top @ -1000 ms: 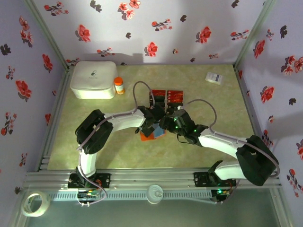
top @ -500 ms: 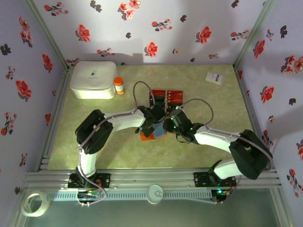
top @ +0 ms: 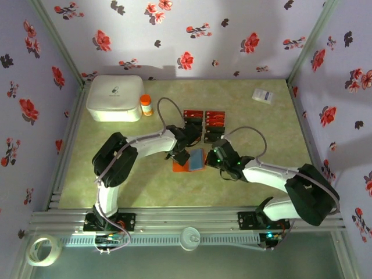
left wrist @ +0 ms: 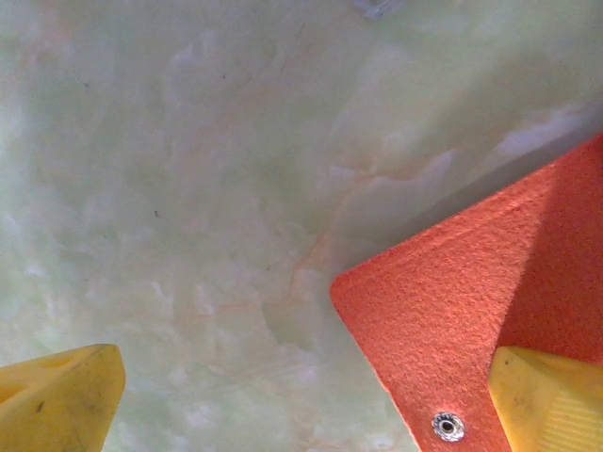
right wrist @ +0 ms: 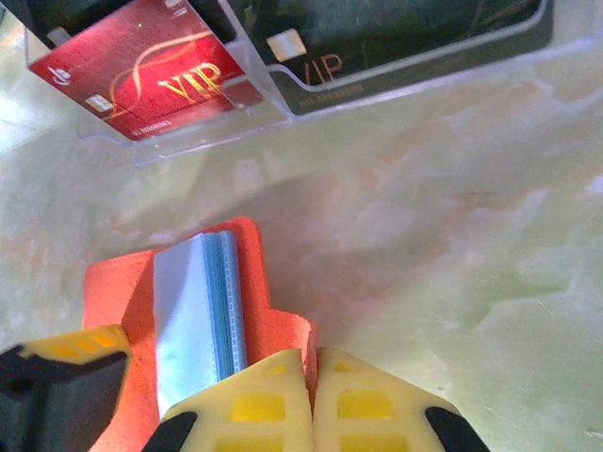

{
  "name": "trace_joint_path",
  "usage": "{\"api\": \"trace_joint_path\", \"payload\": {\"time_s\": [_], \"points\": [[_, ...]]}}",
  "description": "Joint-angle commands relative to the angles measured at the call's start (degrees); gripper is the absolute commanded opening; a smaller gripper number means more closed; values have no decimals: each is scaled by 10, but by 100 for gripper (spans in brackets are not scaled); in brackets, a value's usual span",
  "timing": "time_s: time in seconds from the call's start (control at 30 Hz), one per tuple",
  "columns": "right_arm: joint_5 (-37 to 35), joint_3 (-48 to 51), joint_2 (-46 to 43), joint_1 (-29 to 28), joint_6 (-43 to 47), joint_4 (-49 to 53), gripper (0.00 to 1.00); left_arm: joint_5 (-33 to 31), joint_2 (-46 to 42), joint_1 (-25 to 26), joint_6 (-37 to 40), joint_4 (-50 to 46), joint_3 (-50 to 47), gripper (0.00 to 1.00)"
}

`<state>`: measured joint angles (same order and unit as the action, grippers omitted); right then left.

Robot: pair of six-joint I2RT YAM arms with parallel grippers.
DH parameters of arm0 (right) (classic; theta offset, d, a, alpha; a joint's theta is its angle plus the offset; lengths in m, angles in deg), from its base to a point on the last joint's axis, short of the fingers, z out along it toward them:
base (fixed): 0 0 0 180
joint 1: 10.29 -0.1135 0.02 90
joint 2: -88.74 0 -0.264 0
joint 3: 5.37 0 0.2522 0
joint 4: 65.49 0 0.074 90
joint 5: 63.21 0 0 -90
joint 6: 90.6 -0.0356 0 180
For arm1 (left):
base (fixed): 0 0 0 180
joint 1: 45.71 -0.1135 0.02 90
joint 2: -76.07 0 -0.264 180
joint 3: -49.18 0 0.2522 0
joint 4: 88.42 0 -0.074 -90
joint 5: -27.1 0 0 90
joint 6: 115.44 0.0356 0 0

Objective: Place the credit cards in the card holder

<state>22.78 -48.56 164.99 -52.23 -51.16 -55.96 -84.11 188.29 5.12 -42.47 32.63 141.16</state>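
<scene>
Left gripper [top: 181, 156] farther left, jaws wide over riveted corner of card holder [left wrist: 452, 320]; right gripper [right wrist: 314, 395], jaws tight together.

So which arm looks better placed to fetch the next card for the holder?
Probably left. The left pincer is open and empty over a corner of the card holder, with the credit cards just beyond. The right pincer is shut at the holder's edge, seemingly steadying it.

White-shelled arms [top: 152, 145] with black joints, looping grey cables [top: 165, 110], green lights [top: 217, 153], yellow grid-moulded jaws.
</scene>
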Motion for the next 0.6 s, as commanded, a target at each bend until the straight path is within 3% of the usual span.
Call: {"api": "trace_joint_path", "payload": {"time_s": [0.0, 0.4, 0.47, 0.57], "points": [[6, 22, -18, -1, -29, -28, 0, 62, 4, -4, -61, -14, 12, 100], [10, 80, -25, -2, -66, -74, 0, 89, -27, -8, -149, 35, -55, 100], [11, 89, -29, -1, -71, -80, 5, 85, -36, -8, -162, 43, -69, 100], [9, 96, -45, -2, -72, -75, 22, 77, -47, -7, -180, 54, -86, 100]]}}
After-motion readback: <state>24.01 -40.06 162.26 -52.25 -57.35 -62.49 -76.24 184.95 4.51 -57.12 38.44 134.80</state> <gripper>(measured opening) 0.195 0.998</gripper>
